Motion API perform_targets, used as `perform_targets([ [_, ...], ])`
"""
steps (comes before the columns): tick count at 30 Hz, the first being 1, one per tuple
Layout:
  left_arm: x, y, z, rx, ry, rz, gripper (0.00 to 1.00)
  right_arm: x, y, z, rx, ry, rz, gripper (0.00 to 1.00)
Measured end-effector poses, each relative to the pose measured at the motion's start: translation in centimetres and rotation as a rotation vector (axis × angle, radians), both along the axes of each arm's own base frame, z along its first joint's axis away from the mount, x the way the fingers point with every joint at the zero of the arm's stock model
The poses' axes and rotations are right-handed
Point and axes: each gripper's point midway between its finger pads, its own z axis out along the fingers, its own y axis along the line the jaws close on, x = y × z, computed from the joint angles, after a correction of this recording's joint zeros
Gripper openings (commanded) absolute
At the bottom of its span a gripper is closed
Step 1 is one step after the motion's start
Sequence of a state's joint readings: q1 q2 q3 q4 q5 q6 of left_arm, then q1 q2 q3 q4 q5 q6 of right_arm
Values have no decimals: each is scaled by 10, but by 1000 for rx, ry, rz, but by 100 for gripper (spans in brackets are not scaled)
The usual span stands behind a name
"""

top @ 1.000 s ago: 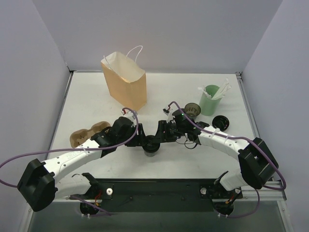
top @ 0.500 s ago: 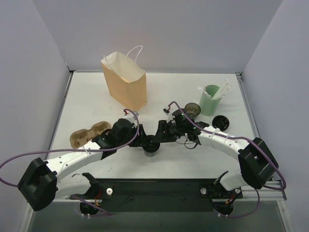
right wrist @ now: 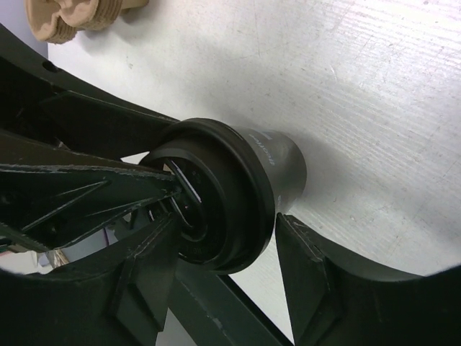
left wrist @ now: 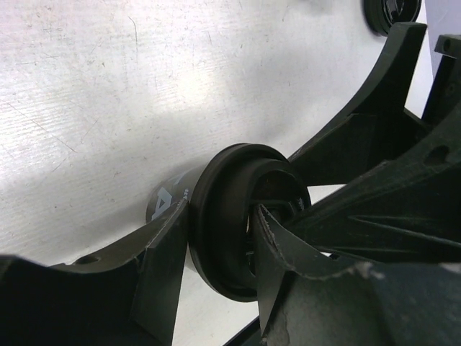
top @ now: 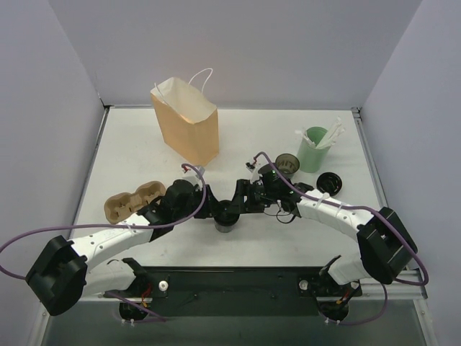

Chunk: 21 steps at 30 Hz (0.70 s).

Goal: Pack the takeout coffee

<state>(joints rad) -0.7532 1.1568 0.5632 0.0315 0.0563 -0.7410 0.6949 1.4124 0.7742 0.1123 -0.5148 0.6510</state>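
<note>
The takeout coffee (top: 225, 216), a dark cup with a black lid, stands on the table between both arms, well in front of the tan paper bag (top: 189, 122). My left gripper (top: 216, 210) reaches it from the left. In the left wrist view its fingers (left wrist: 167, 245) press on the cup's lid (left wrist: 227, 216), so that left gripper (left wrist: 220, 216) is shut on it. My right gripper (top: 237, 207) comes in from the right. In the right wrist view the right gripper (right wrist: 225, 223) stands open around the cup (right wrist: 277, 155), with a small gap at one finger (right wrist: 306, 267).
A brown pulp tray (top: 133, 198) lies behind the left arm. A pale green cup with white sticks (top: 313, 148), an open dark cup (top: 287, 163) and a loose black lid (top: 329, 182) sit at the right. Walls close the table in at the back and sides.
The left gripper's jaws have closed in on the cup's lid. The right gripper's jaws have widened off it. The cup has stayed in place.
</note>
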Motion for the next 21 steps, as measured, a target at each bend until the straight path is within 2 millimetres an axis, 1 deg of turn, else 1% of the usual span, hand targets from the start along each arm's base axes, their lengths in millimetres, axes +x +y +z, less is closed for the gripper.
perform_targets([
  [6,0,0,0,-23,-12,9,39,6,-7,14,26,-18,-29,59],
  [10,-1,1,0,-35,-17,13,41,8,-10,16,28,-19,-39,58],
  [11,-2,2,-1,-37,-18,14,43,8,-10,15,25,-16,-40,58],
  [12,-2,2,0,-39,-17,15,48,7,-10,15,24,-14,-39,58],
  [15,-4,4,0,-40,-15,17,54,7,-10,14,23,-12,-38,58],
  [16,-5,6,0,-35,-12,18,59,6,-10,14,23,-12,-36,58],
  [19,-10,10,-4,-16,8,18,64,4,-8,14,23,-11,-29,58],
  [21,-12,12,-4,-7,16,19,66,2,-7,14,23,-10,-25,58],
])
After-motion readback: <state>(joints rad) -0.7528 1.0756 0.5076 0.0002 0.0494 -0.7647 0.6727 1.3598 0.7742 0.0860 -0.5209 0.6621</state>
